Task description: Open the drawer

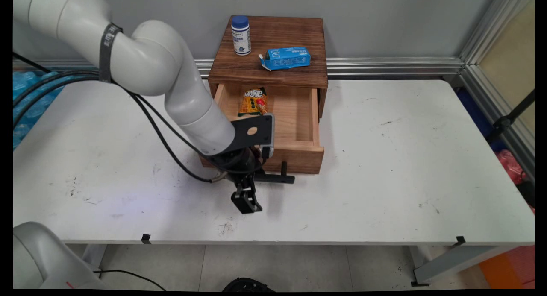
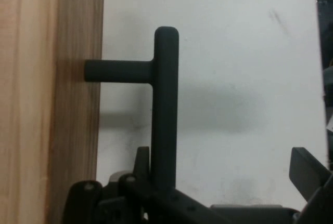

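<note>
On the wide white table (image 1: 384,159), against the grey wall, stands a dark brown wooden box cabinet (image 1: 271,48) with one pale wooden drawer (image 1: 295,116) pulled out toward the camera. The drawer's long black bar handle (image 1: 277,177) runs parallel to the drawer front, left to right in the main view, and is carried on a short black post.

The white robot arm (image 1: 171,82) reaches down from the upper left to the drawer front, with black cables (image 1: 162,133) hanging under it. Its black two-finger tool (image 1: 247,200) is just in front of the handle, low over the table. The hand view shows what the main view hides: the handle (image 2: 165,109) stands upright in that picture, one finger (image 2: 141,164) is touching or almost touching it on the drawer side, and the other finger (image 2: 308,174) is well apart at the right edge, so the tool is spread wide and clamps nothing.

Only the main view shows the smaller things. A blue carton (image 1: 285,58) lies on its side on the cabinet top, long axis left to right; its writing is too small to read. A white bottle with a blue cap (image 1: 241,35) stands upright near it, at the left. An orange snack packet (image 1: 253,101) lies in the drawer's back left corner.
</note>
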`<state>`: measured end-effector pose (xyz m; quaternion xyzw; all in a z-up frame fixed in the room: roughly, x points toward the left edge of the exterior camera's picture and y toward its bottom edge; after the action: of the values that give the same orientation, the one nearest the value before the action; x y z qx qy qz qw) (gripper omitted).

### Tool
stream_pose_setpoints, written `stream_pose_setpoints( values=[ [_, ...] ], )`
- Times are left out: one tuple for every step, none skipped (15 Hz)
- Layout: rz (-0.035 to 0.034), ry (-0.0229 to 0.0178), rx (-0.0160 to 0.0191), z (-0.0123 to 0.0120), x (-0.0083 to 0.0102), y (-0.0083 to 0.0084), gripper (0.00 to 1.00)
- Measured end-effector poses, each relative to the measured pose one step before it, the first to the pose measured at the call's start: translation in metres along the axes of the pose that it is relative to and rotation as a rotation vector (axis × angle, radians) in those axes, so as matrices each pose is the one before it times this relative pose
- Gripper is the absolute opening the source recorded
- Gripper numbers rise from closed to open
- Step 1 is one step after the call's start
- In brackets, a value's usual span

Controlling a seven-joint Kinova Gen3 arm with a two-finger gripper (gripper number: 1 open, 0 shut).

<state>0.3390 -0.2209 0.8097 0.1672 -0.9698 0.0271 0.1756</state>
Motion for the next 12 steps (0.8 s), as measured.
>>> stream_pose_setpoints(
  values=[
    [-0.00176,-0.00011,-0.0015,0.00036,0.00122,0.00493,1.0],
    [-0.00092,-0.00036,-0.00196,0.00059,0.00138,0.00467,1.0],
    [-0.0006,-0.00042,-0.00105,0.00034,0.00068,0.00267,1.0],
    [-0.00081,-0.00077,-0.00183,0.00061,0.00109,0.00447,1.0],
    [-0.00059,-0.00141,-0.00211,0.00059,0.00074,0.00391,1.0],
    [-0.00109,-0.00177,-0.00244,0.00069,0.00058,0.00439,1.0],
    [-0.00029,-0.00187,-0.00245,0.00073,0.00064,0.00412,1.0],
    [-0.00001,-0.00181,-0.00144,0.00055,0.00025,0.00286,1.0],
    [-0.00043,-0.00192,-0.00134,0.00053,0.00018,0.00267,1.0],
    [-0.00001,-0.0023,-0.00154,0.00061,0.00013,0.0032,1.0],
    [-0.00045,-0.00323,-0.00179,0.00074,-0.00006,0.0036,1.0],
    [-0.0005,-0.00376,-0.00172,0.00076,-0.00012,0.00346,1.0]
  ],
)
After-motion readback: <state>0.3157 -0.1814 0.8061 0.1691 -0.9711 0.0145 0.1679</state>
